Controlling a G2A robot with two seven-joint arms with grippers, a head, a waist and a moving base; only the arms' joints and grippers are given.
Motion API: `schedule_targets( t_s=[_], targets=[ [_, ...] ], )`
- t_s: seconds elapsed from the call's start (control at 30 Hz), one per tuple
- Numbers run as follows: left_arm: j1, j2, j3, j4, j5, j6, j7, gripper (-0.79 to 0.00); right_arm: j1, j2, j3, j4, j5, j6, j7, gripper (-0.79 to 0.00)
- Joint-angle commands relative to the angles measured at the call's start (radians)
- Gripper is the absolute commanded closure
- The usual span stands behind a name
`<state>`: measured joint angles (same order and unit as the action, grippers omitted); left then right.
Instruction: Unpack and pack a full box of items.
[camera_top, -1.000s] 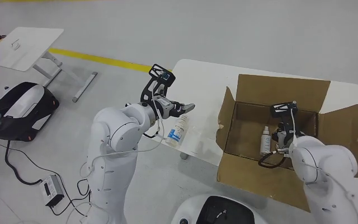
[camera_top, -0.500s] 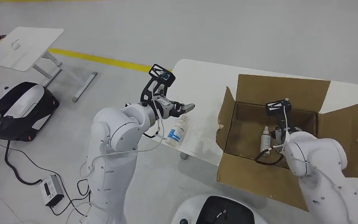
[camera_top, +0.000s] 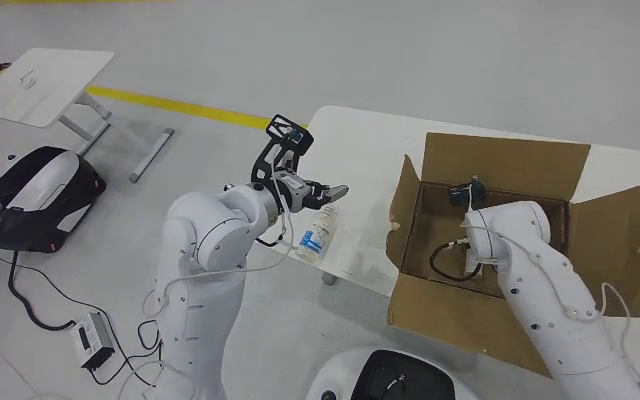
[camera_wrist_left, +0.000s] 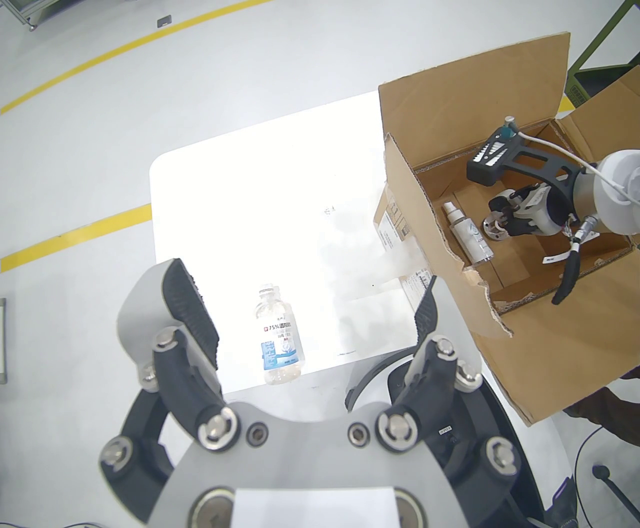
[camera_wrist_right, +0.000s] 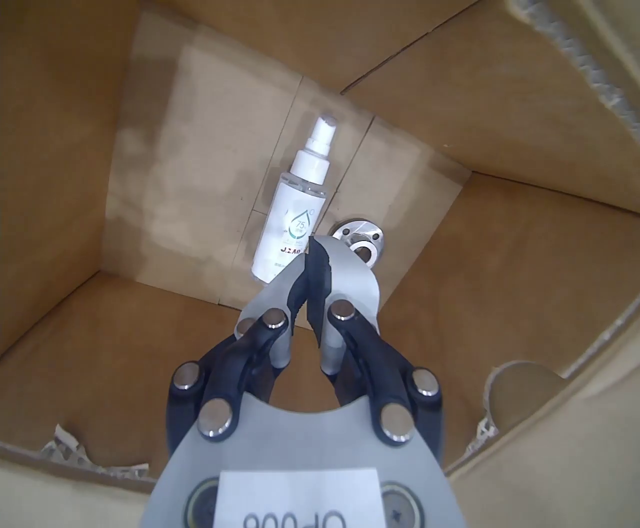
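Note:
An open cardboard box (camera_top: 500, 160) stands on the right side of the white table (camera_top: 380, 140). On its floor lie a white spray bottle (camera_wrist_right: 295, 220) and a small metal flange (camera_wrist_right: 361, 239). My right gripper (camera_wrist_right: 312, 250) hangs shut and empty inside the box, just above the bottle's base and the flange. The left wrist view shows the same spray bottle (camera_wrist_left: 467, 232) and the right gripper (camera_wrist_left: 502, 220) beside it. A clear bottle with a blue label (camera_top: 318, 235) lies near the table's left front edge. My left gripper (camera_top: 335, 190) is held open above that bottle (camera_wrist_left: 280, 345).
The box's flaps (camera_top: 610, 215) are spread open outward, and its near wall (camera_wrist_left: 475, 300) is torn at the rim. On the floor to the left are a white folding table (camera_top: 50, 85) and a black bag (camera_top: 40, 195).
My right arm has swung left and deeper into the box, now covering the spray bottle in the top view. The left arm and the clear bottle have not moved.

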<state>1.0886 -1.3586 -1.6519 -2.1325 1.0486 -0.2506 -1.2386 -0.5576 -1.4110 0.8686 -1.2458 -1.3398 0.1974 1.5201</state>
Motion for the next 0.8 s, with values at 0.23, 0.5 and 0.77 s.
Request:
schedule_targets(
  t_s=[0.23, 0.5, 0.77],
  targets=[
    [0.000, 0.000, 0.000, 0.000, 0.000, 0.000, 0.000, -0.785, -0.013, -0.011, 0.014, 0.052, -0.002, 0.015, -0.016, -0.369],
    [0.000, 0.000, 0.000, 0.000, 0.000, 0.000, 0.000, -0.785, -0.019, -0.022, 0.015, 0.098, -0.013, 0.025, -0.045, -0.363],
    [0.000, 0.000, 0.000, 0.000, 0.000, 0.000, 0.000, -0.785, -0.034, -0.036, 0.030, 0.133, 0.007, 0.075, -0.131, -0.434]
  ],
)
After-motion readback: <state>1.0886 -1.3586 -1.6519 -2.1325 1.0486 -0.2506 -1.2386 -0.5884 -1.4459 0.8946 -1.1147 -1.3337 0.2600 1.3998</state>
